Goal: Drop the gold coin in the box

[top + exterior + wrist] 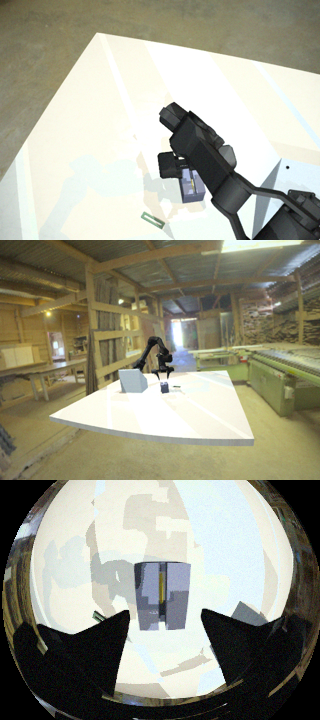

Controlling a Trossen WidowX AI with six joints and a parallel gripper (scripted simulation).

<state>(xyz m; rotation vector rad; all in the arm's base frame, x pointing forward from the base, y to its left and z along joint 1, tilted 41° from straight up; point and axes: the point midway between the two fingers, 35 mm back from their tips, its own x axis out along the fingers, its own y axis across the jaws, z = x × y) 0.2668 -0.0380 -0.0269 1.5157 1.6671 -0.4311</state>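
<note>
The gold coin (192, 184) (161, 586) shows as a thin yellow strip on edge in the slot of the grey box, lined up with the slot. How deep it sits is hard to tell. The box (192, 198) (164, 388) (178, 582) stands upright and looks blue-grey. My gripper (163, 379) (166, 614) is open and empty, just above the box, with one finger to each side of the slot line in the wrist view. Its fingertips are hidden in the top view. The green holder (162, 225) (176, 386) (98, 616) lies empty beside the box.
A large pale-blue block (268, 178) (131, 380) (246, 614) with a sloping side stands near the arm's base, on the other side of the box from the holder. The table (85, 77) (206, 420) carries strong light patches and arm shadows.
</note>
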